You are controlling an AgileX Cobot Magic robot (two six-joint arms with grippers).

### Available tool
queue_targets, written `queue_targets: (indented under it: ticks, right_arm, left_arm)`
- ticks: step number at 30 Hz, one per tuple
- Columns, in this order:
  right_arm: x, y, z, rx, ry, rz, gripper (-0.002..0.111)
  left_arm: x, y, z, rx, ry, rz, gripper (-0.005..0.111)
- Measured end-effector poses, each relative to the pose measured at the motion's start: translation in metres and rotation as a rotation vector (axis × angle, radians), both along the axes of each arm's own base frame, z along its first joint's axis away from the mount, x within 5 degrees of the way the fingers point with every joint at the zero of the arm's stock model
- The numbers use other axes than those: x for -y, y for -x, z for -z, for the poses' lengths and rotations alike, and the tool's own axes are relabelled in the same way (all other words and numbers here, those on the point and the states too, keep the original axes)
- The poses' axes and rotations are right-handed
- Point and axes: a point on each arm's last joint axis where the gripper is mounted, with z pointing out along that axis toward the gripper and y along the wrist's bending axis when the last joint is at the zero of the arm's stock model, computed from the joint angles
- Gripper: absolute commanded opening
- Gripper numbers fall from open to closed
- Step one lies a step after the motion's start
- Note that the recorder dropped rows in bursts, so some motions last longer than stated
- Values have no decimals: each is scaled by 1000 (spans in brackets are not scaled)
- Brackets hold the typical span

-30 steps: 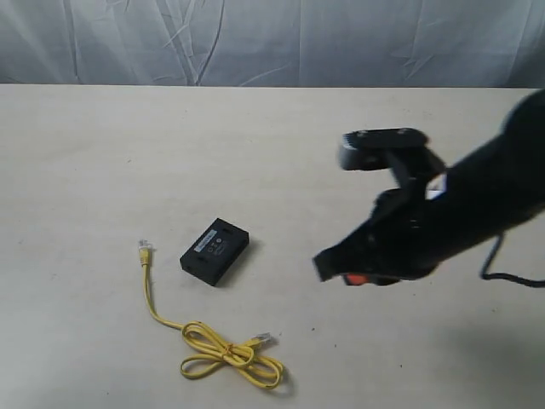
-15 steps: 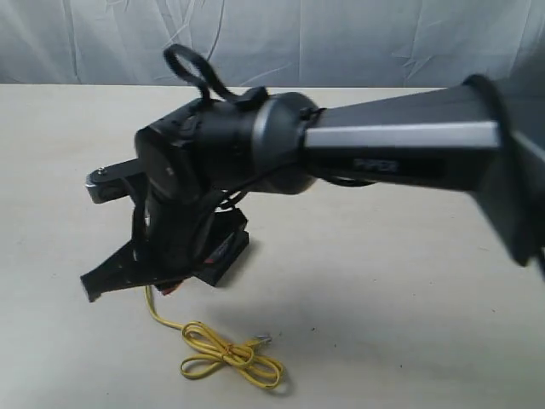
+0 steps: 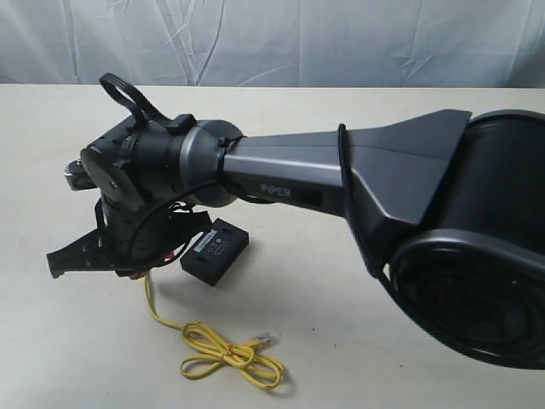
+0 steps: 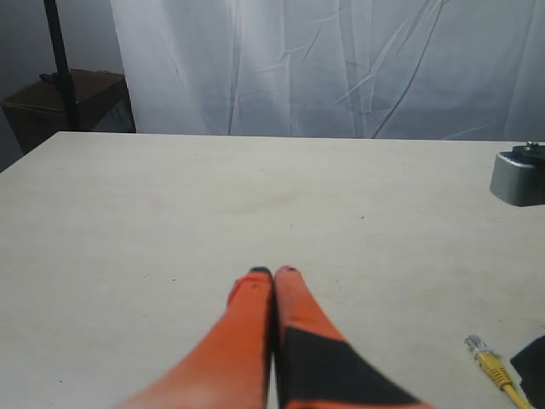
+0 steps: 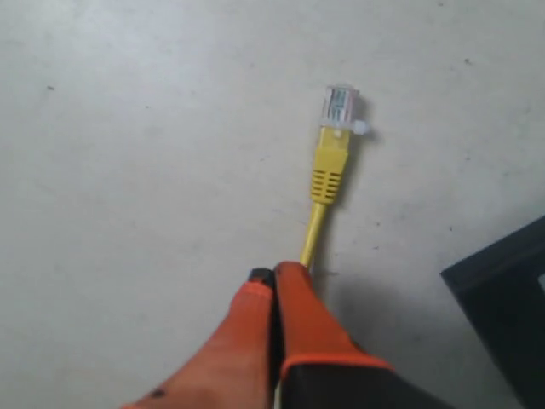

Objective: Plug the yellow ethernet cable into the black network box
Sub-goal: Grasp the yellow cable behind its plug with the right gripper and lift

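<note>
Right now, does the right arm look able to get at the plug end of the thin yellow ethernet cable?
Probably yes. The right gripper is right at the thin yellow ethernet cable, just behind its clear plastic plug, with nothing between. Its jaws are shut, so they must open first.

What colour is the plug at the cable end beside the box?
Clear plug on a yellow boot; the right wrist view shows it best.
</note>
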Motion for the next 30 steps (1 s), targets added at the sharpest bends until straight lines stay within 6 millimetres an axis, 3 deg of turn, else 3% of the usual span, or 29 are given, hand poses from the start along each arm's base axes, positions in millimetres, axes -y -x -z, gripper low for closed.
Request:
queue_targets:
  ticks: [3,5,8,10,19,21,24,30]
  right_arm:
    - [0,-1,3,11,13,12,-1]
    - [-1,-2,5,14,14,14,5]
    - [-2,-3,11,15,14,19,37]
    - [-2,-4,12,28,13,16,42]
    - [-3,-7,29,46,43,8,30]
    - [-3,-7,29,47,41,8,22]
    - [-2,-7,30,43,48,8,1]
    - [1,-5,30,38,86,-32,-1]
  left_arm:
    - [0,0,0,0,0,0,0]
    - [0,0,0,0,0,0,0]
    - [0,0,0,0,0,0,0]
    - [0,0,0,0,0,0,0]
    - [0,0,0,0,0,0,0]
    - [0,0,0,0,0,0,0]
    - [0,0,0,0,0,0,0]
    - [0,0,0,0,0,0,0]
